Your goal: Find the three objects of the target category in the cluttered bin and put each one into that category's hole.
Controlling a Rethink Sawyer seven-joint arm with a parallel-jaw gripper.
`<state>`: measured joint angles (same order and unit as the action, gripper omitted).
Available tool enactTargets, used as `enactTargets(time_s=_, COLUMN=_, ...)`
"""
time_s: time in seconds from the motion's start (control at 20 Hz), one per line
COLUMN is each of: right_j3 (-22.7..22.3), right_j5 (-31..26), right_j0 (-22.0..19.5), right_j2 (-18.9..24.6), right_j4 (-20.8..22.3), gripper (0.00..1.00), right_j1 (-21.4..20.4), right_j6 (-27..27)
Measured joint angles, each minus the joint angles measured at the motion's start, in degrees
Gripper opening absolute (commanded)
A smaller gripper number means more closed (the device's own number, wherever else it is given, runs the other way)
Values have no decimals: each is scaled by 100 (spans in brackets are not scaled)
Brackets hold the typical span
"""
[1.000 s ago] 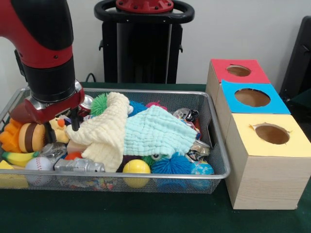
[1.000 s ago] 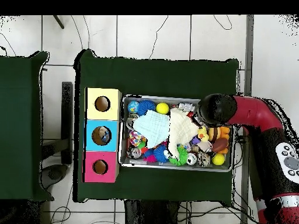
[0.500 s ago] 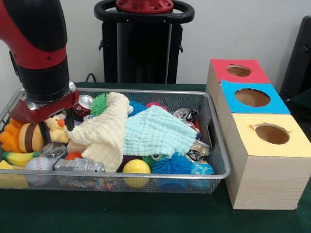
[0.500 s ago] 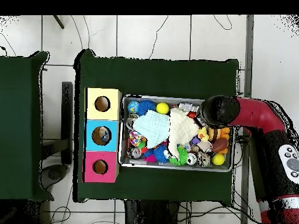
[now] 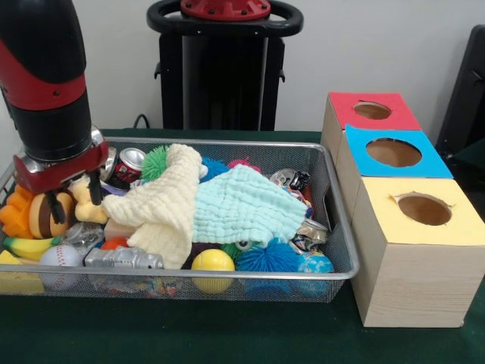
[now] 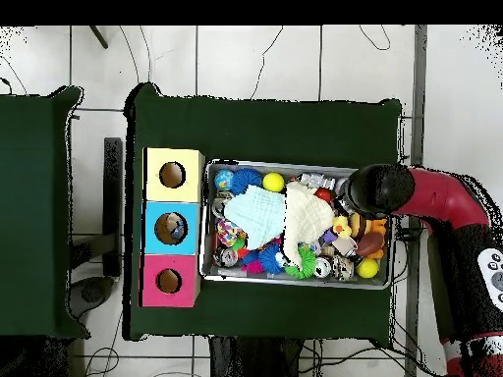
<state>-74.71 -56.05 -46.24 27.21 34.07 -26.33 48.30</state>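
My gripper (image 5: 74, 199) hangs open over the left end of the wire bin (image 5: 227, 274), its two black fingers spread with nothing held. Just below and behind them lie a toy burger (image 5: 38, 216) and a yellow plush toy (image 5: 85, 211). A red drink can (image 5: 130, 163) lies to the right of the gripper. A pale yellow cloth (image 5: 163, 208) and a light blue cloth (image 5: 242, 208) cover the bin's middle and hide what is under them. In the overhead view the arm (image 6: 378, 189) covers the gripper at the bin's right end.
Three wooden boxes stand beside the bin, with holes in red (image 5: 371, 111), blue (image 5: 392, 152) and yellow (image 5: 424, 209) tops. The bin also holds a banana (image 5: 30, 246), a baseball (image 5: 59, 258), a yellow ball (image 5: 212, 262), spiky balls (image 5: 265, 258) and crushed cans (image 5: 292, 180).
The arm has drifted left in the front view and sunk a little, off the yellow cloth's edge toward the burger toy. Nothing in the bin has moved.
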Motion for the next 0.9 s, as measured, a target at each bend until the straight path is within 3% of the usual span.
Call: enactTargets(time_s=0.9, right_j3=154, right_j5=0, right_j0=-303, right_j2=62, right_j4=31, gripper=100, right_j1=261, right_j6=0)
